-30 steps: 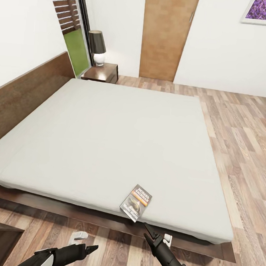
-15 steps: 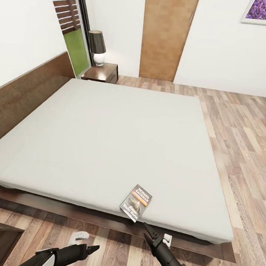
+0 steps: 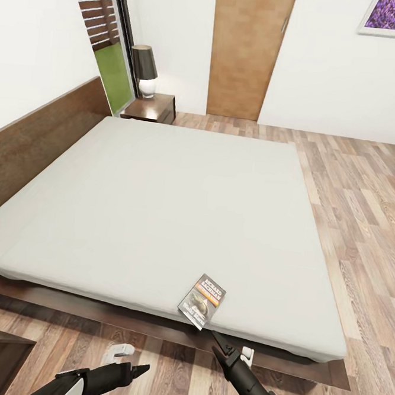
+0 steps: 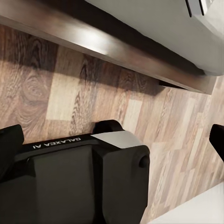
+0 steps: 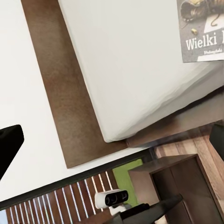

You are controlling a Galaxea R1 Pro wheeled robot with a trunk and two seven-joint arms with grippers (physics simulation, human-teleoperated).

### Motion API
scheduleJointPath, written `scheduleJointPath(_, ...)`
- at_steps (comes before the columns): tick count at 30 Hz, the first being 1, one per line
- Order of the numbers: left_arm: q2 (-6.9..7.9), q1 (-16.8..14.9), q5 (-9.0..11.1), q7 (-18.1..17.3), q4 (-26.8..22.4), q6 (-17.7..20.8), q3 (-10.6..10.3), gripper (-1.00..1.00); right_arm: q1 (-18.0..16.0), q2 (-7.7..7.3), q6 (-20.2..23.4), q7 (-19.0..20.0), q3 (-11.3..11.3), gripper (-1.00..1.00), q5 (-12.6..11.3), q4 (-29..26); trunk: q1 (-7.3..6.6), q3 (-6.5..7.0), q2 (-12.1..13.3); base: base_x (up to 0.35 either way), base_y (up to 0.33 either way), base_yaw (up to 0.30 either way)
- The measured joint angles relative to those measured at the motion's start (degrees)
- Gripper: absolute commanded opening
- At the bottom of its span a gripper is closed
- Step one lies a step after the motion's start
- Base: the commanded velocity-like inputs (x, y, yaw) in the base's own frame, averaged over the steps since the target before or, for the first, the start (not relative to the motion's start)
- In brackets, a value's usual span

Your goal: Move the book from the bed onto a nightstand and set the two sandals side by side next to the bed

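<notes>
a bedroom seen from the robot's head. a large bed (image 3: 161,206) with a pale mattress fills the middle. the book (image 3: 202,300) lies flat at the mattress edge at six o'clock, its corner just over the edge. the right gripper (image 3: 222,344) hovers just below the book, fingers wide open, gripping nothing. the left gripper (image 3: 138,368) sits at seven o'clock above the wood floor (image 3: 364,199), fingers wide apart and empty. the small white shapes beside each gripper are the wrist cameras on the arms. at eleven o'clock a nightstand (image 3: 151,108) carries a lamp (image 3: 144,68); a tan door (image 3: 247,50) stands at twelve.
</notes>
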Motion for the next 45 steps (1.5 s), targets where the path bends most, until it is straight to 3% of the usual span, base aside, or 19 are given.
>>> scheduleJointPath(10,-0.09,0.0,-0.03,0.0,0.51,-0.02,-0.04,1.0,0.0,0.0,0.81,0.81,0.16,1.0,-0.03,-1.01,0.0,0.0,0.0,0.0,0.0,0.0)
scheduleJointPath(20,-0.11,0.0,-0.03,0.0,0.8,-0.02,-0.06,1.0,0.0,0.07,0.72,0.74,2.23,1.0,-0.04,-1.84,0.0,0.0,0.0,0.0,0.0,0.0)
scheduleJointPath(29,-0.13,0.0,-0.03,0.01,0.8,-1.26,-0.06,1.0,-0.07,0.42,-0.02,-1.64,2.54,1.0,-0.02,-1.34,0.0,0.0,0.0,0.0,0.0,0.0)
scheduleJointPath(32,-0.13,0.0,-0.03,0.01,0.8,-1.34,-0.06,1.0,-0.08,0.43,-1.67,-3.2,2.5,1.0,-0.04,-1.33,0.0,0.0,0.0,0.0,0.0,0.0)
scheduleJointPath(34,-0.13,0.0,-0.03,0.01,0.8,-1.38,-0.06,1.0,-0.08,0.43,-6.79,-3.82,2.44,1.0,-0.24,-1.28,0.0,0.0,0.0,0.0,0.0,0.0)
scheduleJointPath(35,-0.13,0.0,-0.03,0.01,0.8,-1.38,-0.06,1.0,-0.09,0.4,-9.06,-4.0,2.41,1.0,-2.26,-1.18,0.0,0.0,0.0,0.0,0.0,0.0)
scheduleJointPath(37,-0.13,0.0,-0.03,0.01,0.8,-1.39,-0.06,1.0,-0.09,0.38,-10.69,-4.15,2.4,1.0,-4.14,-1.02,0.0,0.0,0.0,0.0,0.0,0.0)
scheduleJointPath(45,-0.11,0.0,-0.03,0.01,0.8,-1.37,-0.01,1.0,-0.09,0.38,-8.77,-4.06,2.39,1.0,-3.9,-0.78,-0.01,0.0,0.0,0.021,0.051,0.0)
